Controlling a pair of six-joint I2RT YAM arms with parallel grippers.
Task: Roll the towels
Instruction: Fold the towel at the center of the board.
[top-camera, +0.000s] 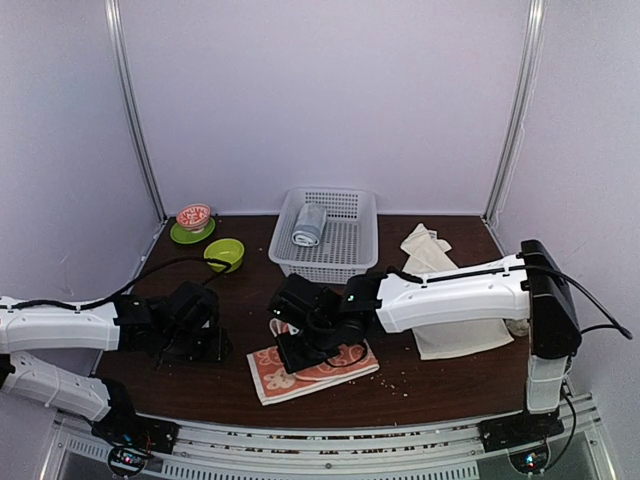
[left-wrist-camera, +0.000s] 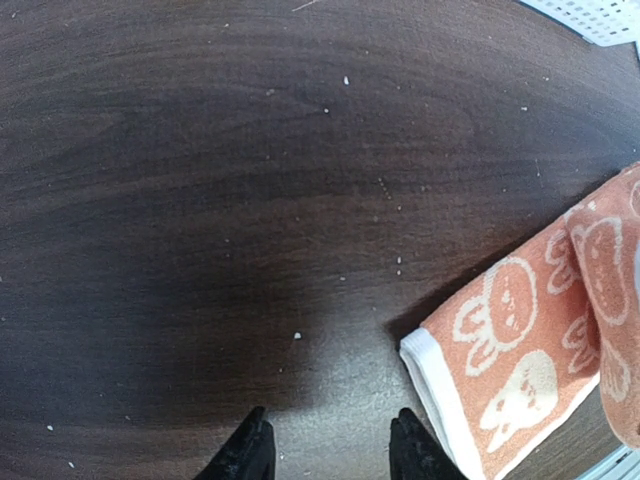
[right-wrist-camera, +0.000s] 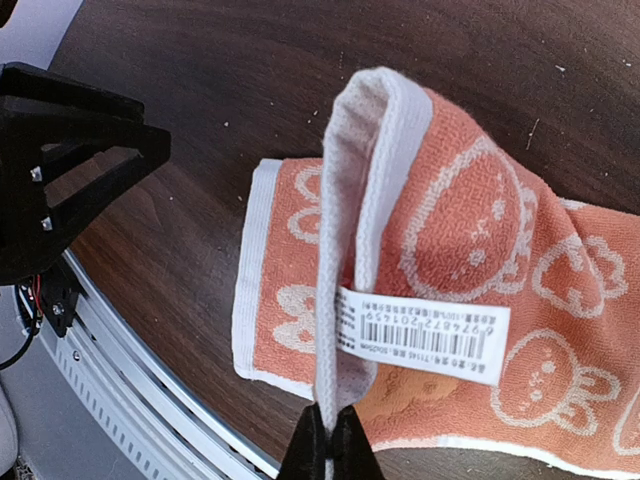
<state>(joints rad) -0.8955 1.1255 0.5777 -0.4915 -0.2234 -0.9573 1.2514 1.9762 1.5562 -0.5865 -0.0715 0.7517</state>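
Observation:
The salmon-orange towel (top-camera: 312, 372) with white animal prints lies folded on the dark table near the front edge. My right gripper (right-wrist-camera: 328, 448) is shut on that towel's white hem, lifting one end up over the rest (right-wrist-camera: 450, 250); a barcode label hangs from the hem. The cream-white towel (top-camera: 445, 300) lies crumpled at the right, partly under my right arm. My left gripper (left-wrist-camera: 330, 450) hovers open over bare table, just left of the orange towel's corner (left-wrist-camera: 520, 370), holding nothing.
A white basket (top-camera: 345, 255) at the back holds a grey-blue rolled towel (top-camera: 309, 225). A green bowl (top-camera: 225, 253) and a red bowl on a green saucer (top-camera: 193, 220) stand at the back left. The table's front rail (right-wrist-camera: 130, 370) runs close to the towel.

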